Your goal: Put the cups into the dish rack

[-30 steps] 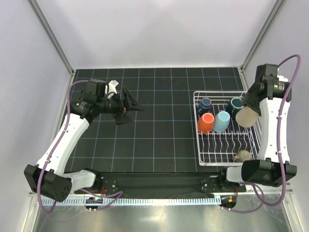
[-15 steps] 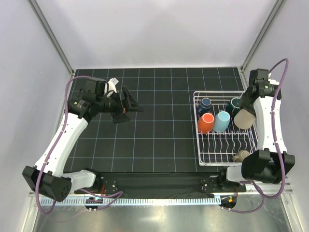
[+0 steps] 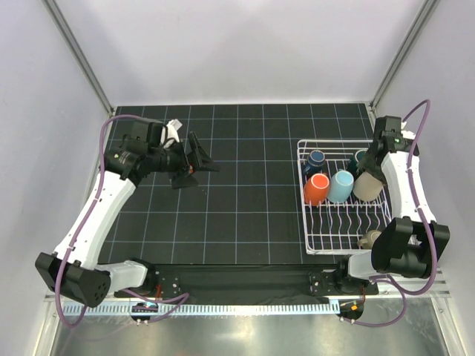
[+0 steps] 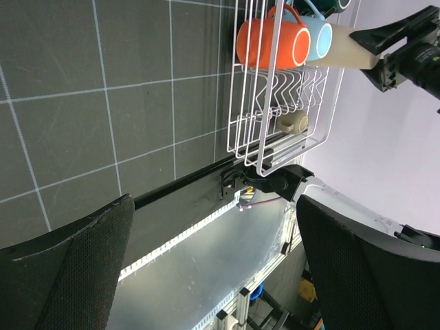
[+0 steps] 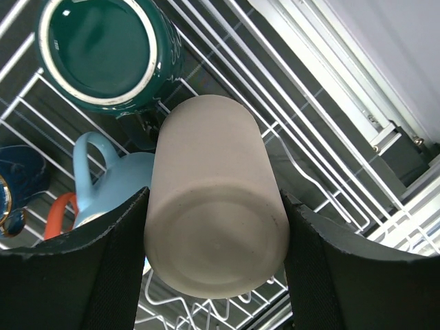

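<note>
Right wrist view: my right pincer (image 5: 216,275) clamped on beige tumbler (image 5: 213,199), base toward camera, long axis aimed at rack (image 3: 338,230) wires beside teal mug (image 5: 103,55). Left pincer (image 3: 194,159) spread, empty, well apart.

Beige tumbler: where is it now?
Top view, right side: the beige tumbler is in the right gripper over the right edge of the dish rack, just right of the light blue mug, near the teal mug.
</note>
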